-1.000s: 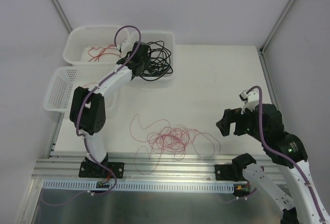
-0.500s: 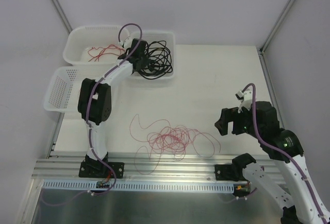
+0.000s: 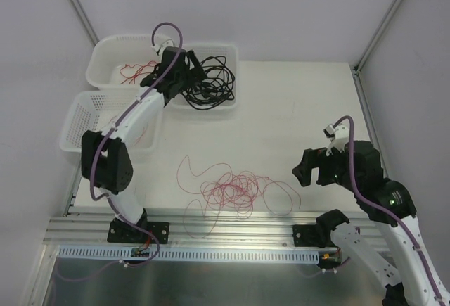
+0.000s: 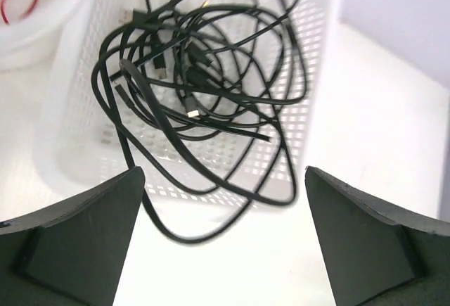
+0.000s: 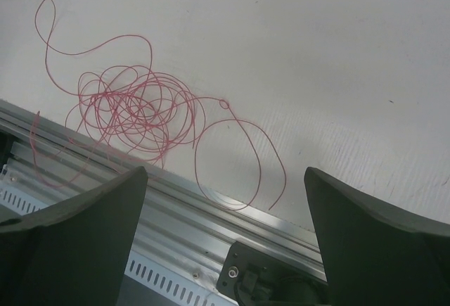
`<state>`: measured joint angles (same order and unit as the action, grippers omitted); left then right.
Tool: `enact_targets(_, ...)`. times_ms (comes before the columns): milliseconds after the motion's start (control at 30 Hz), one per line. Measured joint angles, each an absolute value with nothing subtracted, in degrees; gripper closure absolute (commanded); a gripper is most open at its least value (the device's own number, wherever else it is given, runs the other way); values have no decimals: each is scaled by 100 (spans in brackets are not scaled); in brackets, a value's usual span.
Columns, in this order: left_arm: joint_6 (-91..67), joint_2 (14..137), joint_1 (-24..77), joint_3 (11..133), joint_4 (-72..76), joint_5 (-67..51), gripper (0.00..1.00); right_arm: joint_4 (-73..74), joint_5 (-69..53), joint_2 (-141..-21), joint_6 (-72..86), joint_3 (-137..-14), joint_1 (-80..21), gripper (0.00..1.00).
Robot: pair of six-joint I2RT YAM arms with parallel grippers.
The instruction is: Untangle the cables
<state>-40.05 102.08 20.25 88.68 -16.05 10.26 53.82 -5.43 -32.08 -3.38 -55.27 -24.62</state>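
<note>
Three white mesh baskets stand at the table's point(image 3: 295, 102) far left corner. The back-right basket point(image 3: 233, 54) holds the black cables point(image 3: 211, 84), a loose coil of overlapping loops with small plug ends point(image 4: 191, 112) near its middle. One loop point(image 4: 190, 236) pokes out over the basket's near wall. The back-left basket point(image 3: 105, 44) holds a few red wires point(image 3: 133, 72). The nearer basket point(image 3: 74, 119) is partly hidden by the left arm.

The left gripper point(image 4: 221, 250) hovers over the black coil with its fingers spread wide, gripping nothing. The red wire tangle point(image 3: 228, 192) lies on the table near the front edge, its long axis running left to right. One tail crosses onto the aluminium rail point(image 3: 246, 223). The right gripper point(image 5: 225, 250) hangs to the tangle's right, likewise spread and bare.
</note>
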Motion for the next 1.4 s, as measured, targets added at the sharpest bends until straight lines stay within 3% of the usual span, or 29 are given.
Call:
enact_targets(333,-3063,7883,2377,7870,-1653,659,1,5391,-539,-3046,-193,-5527,-2462,0)
enact_targets(733,-2834,6897,4980,5389,-2399,143,1,5358,-349,-2921,202,-5343,-2462,1)
enact_targets(1100,-3929,8097,6005,5087,-2561,816,1,5325,-257,-2773,390,-5177,-2462,0)
enact_targets(1400,-4163,9524,6305,6001,-2541,797,1,5422,-169,-2576,388,-5177,-2462,0)
